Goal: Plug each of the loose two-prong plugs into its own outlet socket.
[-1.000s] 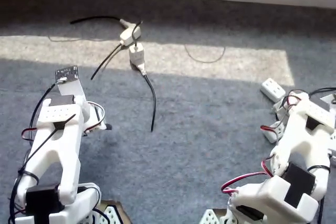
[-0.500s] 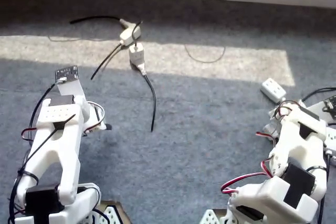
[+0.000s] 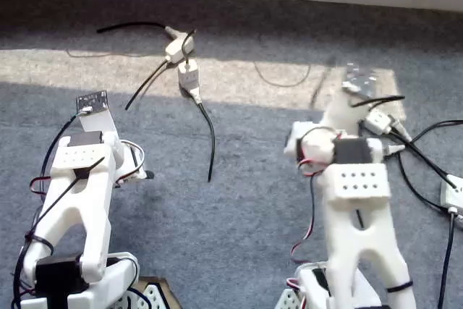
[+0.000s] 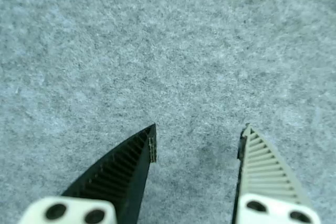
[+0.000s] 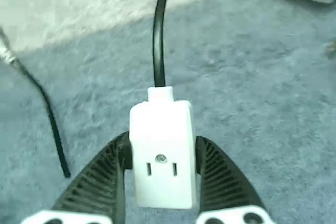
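Currently the white rectangular outlet socket [image 5: 161, 129] is clamped by the right end effector [image 5: 163, 142], its slot face left uncovered, presumably to receive a plug. The white two-prong plugs on black cables [image 3: 187, 74] lie close together on the grey carpeted surface [image 3: 253, 193]. The left end effector [image 4: 198, 140] is held wide apart, empty.

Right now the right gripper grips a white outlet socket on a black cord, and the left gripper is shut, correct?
No: the left gripper is open, as the left wrist view shows. The right gripper does grip the white outlet socket on its black cord.
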You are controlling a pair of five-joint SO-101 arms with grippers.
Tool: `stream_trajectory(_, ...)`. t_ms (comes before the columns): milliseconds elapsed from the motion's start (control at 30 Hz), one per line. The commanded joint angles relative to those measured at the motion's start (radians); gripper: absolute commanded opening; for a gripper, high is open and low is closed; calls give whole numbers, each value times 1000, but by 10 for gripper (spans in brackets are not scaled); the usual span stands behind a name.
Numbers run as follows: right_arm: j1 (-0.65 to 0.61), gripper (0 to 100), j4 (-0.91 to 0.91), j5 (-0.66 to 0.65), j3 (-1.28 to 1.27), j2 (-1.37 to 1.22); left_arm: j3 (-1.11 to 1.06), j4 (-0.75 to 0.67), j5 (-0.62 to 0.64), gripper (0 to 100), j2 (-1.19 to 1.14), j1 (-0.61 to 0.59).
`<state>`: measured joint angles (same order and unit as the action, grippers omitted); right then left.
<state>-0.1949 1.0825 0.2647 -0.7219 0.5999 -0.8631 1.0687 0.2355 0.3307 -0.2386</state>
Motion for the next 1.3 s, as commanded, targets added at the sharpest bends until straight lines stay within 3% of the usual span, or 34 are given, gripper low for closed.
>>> stream_trajectory(0, -286, 13, -186, -209, -194, 147, 4, -20, 5, 259, 12, 12)
stream_trajectory(133, -338, 47, -533, -264, -441, 189, 4, -20, 5, 259, 12, 12)
stream_trajectory(300, -332, 299, -754, -272, -648, 145, 4, -20, 5, 259, 8, 15)
stream_trajectory(433, -326, 313, -757, -273, -664, 142, 4, -21, 5, 259, 5, 15)
stream_trajectory(600, -231, 313, -705, -275, -608, 197, 4, -21, 5, 259, 5, 15)
stream_trajectory(733, -173, 313, -657, -384, -618, 223, 4, -21, 5, 259, 5, 15)
stream_trajectory(1000, -269, 313, -834, -393, -719, 67, 4, -21, 5, 259, 4, 15)
stream_trajectory(1167, -298, 313, -826, -393, -651, -50, 4, -21, 5, 259, 4, 15)
stream_trajectory(1267, -377, 313, -739, -393, -599, -77, 4, -40, 5, 259, 4, 16)
